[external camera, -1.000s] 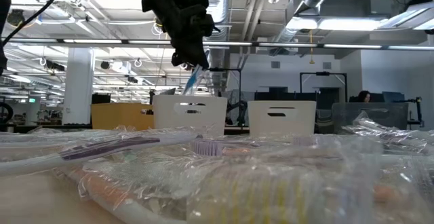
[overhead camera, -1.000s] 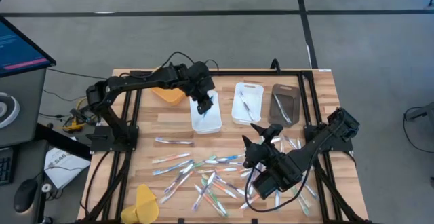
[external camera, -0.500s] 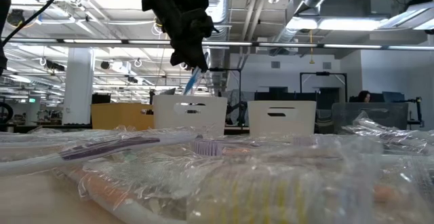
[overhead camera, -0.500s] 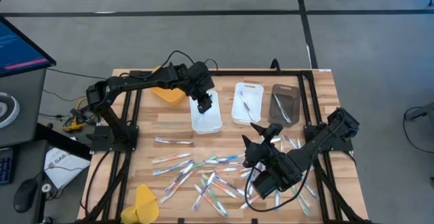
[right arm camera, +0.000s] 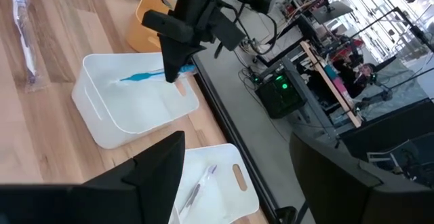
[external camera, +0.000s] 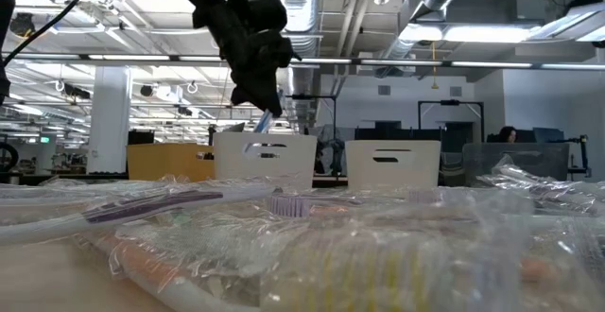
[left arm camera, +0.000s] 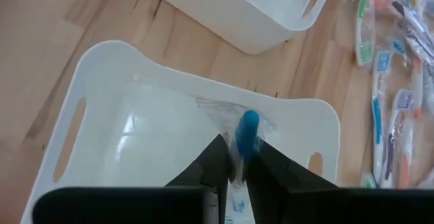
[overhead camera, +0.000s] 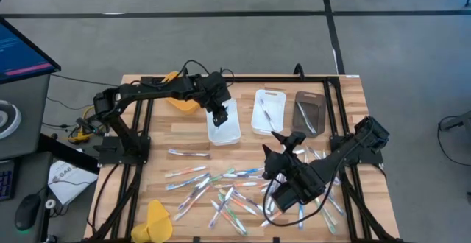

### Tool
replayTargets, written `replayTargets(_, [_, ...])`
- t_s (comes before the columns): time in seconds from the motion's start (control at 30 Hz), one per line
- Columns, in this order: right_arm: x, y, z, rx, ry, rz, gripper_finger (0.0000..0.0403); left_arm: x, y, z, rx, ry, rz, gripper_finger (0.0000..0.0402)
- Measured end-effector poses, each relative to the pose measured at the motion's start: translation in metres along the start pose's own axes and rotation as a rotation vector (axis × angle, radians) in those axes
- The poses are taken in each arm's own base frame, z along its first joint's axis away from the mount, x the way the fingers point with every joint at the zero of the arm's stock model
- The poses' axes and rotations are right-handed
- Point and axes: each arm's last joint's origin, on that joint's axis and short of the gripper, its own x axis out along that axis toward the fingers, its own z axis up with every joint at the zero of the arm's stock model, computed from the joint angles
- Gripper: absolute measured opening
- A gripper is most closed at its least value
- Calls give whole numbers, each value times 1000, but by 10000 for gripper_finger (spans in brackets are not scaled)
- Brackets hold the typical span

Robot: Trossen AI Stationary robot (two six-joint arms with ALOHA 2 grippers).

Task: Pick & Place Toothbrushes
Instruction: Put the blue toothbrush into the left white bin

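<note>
Dozens of loose toothbrushes [overhead camera: 221, 191] lie scattered across the wooden tabletop [overhead camera: 154, 136] on the near side of the white tray [overhead camera: 224, 125], with one wrapped brush [overhead camera: 189, 153] lying apart between that scatter and the tray. Above the scatter, to the right of the white tray and nearer than it, the right claw [overhead camera: 284, 143] hovers high with its fingers spread wide and nothing between them. A yellow tray [overhead camera: 157, 221] sits at the near edge of the tabletop, well apart from the white tray.

Directly above the white tray, the left claw [overhead camera: 218, 114] is closed on a blue-handled toothbrush [left arm camera: 246, 134]; the brush sticks out past the fingertips and points down into the tray, its tip near the tray floor. A clear wrapper is around the brush.

Just right of the white tray stands a second white tray [overhead camera: 268, 111] holding a toothbrush, and beyond that a dark tray [overhead camera: 309, 113] with another. Another yellow tray [overhead camera: 181, 100] sits touching or just beside the white tray's left far corner.
</note>
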Motion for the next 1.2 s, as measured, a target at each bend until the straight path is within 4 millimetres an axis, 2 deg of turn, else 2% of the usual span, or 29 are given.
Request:
replayTargets(0.47, [12,-3,2,5,48,-7,260,8,2,-6,1,-20,-3,35])
replayTargets(1.0, [28,2,-10,-58,89,-42,260,8,2,-4,6,-42,-3,36])
replayTargets(1.2, [27,3,-10,-75,84,-42,260,8,2,-4,5,-42,-3,59])
